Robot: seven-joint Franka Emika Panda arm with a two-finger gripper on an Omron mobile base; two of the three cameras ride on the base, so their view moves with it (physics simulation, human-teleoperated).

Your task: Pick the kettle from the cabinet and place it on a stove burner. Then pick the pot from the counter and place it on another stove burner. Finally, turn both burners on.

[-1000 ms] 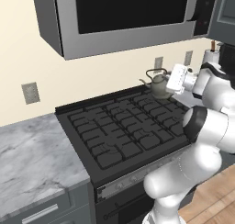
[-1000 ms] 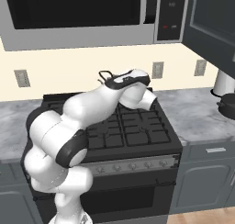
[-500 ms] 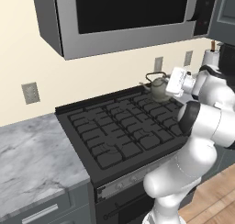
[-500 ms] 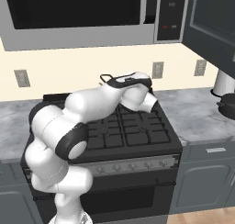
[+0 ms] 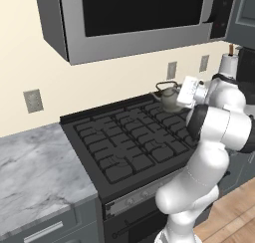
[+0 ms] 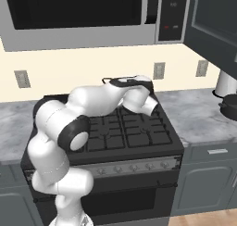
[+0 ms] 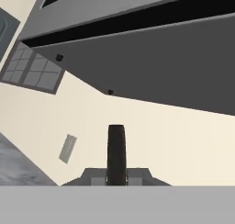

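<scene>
Left base view: the kettle (image 5: 169, 97) hangs at the back right of the stove burners (image 5: 130, 143), close over the grate — whether it touches yet cannot be told. The gripper (image 5: 177, 94) sits against the kettle's right side with its jaws closed on it. To do this step well, I judge the kettle should come straight down, kept upright and centred on one rear burner, and be let go only once it rests flat — leaving another burner free for the pot.

Right base view: the pot (image 6: 230, 106) waits on the counter (image 6: 199, 113) to the right of the stove; its inside is hidden from here. The kettle is behind the arm.

Hand view: the kettle's handle stands between the fingers as one dark post, pointing at the wall beneath the microwave (image 7: 151, 48). The kettle's lid is on, so its contents are unknown.
</scene>
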